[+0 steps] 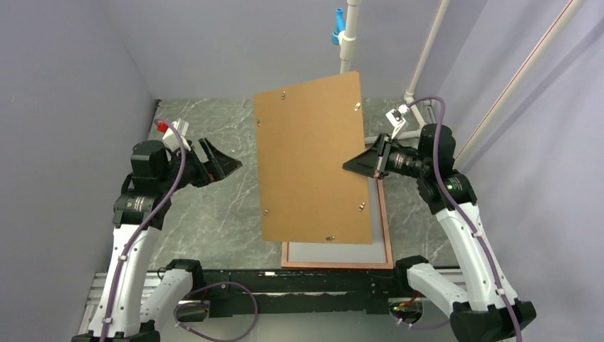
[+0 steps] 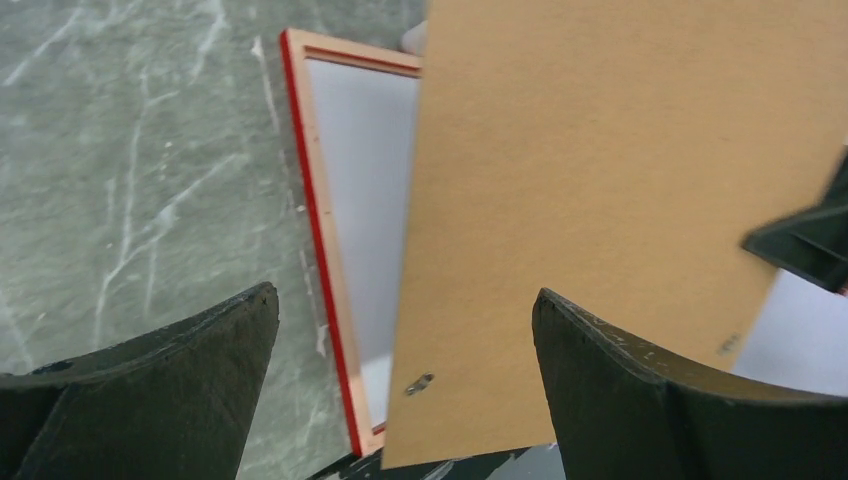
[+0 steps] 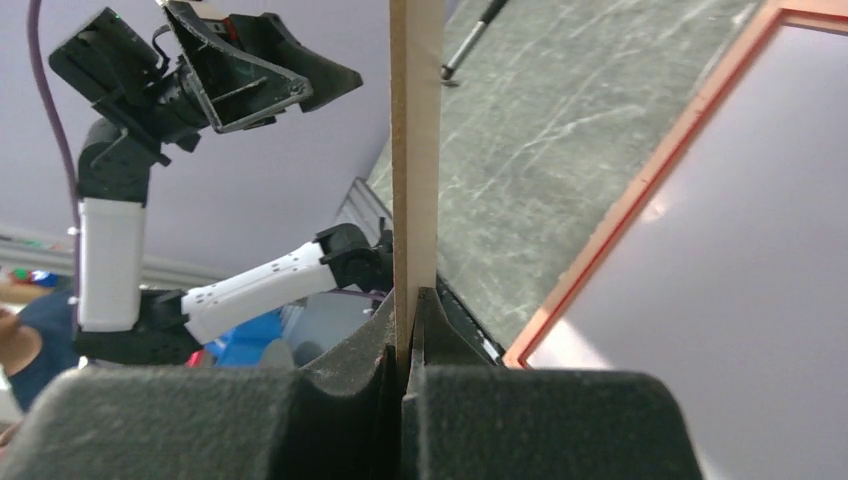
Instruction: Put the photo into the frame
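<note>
My right gripper (image 1: 352, 165) is shut on the right edge of the plain brown backing board (image 1: 313, 164) and holds it tilted up above the table; the board's thin edge sits between its jaws (image 3: 410, 300). Under it lies the frame (image 1: 384, 221), copper-orange rim up with a red edge (image 2: 315, 230). A pale white sheet (image 2: 365, 180) fills the frame; I cannot tell whether it is the photo's white back, and no printed side shows. My left gripper (image 1: 231, 167) is open and empty, left of the board (image 2: 402, 295).
The frame lies near the table's front edge, by the black base rail (image 1: 285, 281). White pipes (image 1: 349, 35) rise at the back. A small red part (image 1: 162, 127) sits behind the left arm. Grey walls close in both sides.
</note>
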`<state>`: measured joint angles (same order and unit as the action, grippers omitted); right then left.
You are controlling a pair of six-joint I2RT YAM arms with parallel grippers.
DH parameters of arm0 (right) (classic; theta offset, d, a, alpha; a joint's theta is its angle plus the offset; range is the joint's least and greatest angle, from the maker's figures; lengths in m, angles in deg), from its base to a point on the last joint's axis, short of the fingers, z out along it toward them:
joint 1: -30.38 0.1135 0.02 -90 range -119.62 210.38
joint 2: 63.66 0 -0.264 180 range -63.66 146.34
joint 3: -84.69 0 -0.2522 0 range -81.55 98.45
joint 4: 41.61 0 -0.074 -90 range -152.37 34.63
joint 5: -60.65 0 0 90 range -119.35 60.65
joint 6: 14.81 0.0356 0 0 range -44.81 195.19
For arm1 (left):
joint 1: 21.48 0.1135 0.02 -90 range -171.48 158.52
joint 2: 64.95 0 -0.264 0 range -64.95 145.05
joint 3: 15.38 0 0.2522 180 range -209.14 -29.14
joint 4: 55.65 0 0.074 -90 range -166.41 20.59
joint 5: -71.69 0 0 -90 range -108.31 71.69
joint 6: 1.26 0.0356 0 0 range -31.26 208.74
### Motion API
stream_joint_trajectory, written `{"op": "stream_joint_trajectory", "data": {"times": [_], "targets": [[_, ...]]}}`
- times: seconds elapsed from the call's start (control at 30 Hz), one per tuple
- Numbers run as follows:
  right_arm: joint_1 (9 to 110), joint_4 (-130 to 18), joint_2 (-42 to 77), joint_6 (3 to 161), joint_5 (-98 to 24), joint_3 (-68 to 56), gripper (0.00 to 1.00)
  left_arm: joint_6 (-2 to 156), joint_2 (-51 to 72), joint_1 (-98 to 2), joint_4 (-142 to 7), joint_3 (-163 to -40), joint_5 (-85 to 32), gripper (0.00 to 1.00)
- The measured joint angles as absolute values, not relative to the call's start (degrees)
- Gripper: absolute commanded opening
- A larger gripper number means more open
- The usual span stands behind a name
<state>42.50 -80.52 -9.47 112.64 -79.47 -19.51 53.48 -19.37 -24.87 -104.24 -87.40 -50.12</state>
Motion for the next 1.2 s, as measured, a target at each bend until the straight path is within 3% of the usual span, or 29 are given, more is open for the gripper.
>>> {"op": "stream_joint_trajectory", "data": {"times": [0.27, 0.6, 0.87, 1.07, 1.2], "targets": [[42.24, -96.04, -14.39, 107.22, -72.83, -14.94, 0.0, 56.43, -13.93, -26.64, -105.33, -82.51, -46.41, 0.92], [42.24, -111.64, -17.32, 104.71, -66.12, -8.53, 0.0, 55.38, 3.06, -40.94, -99.15, -79.8, -40.31, 0.81], [42.24, -119.14, -18.37, 103.26, -60.18, -7.02, 0.0, 52.69, 19.73, -51.23, -91.83, -80.89, -34.91, 0.79], [42.24, -120.43, -18.3, 103.18, -57.79, -7.2, 0.0, 51.62, 29.61, -57.24, -91.39, -85.04, -28.83, 0.6], [42.2, -120.41, -18.3, 103.18, -57.29, -7.88, 0.0, 51.31, 32.3, -58.12, -90.54, -85.42, -27.41, 0.39]]}}
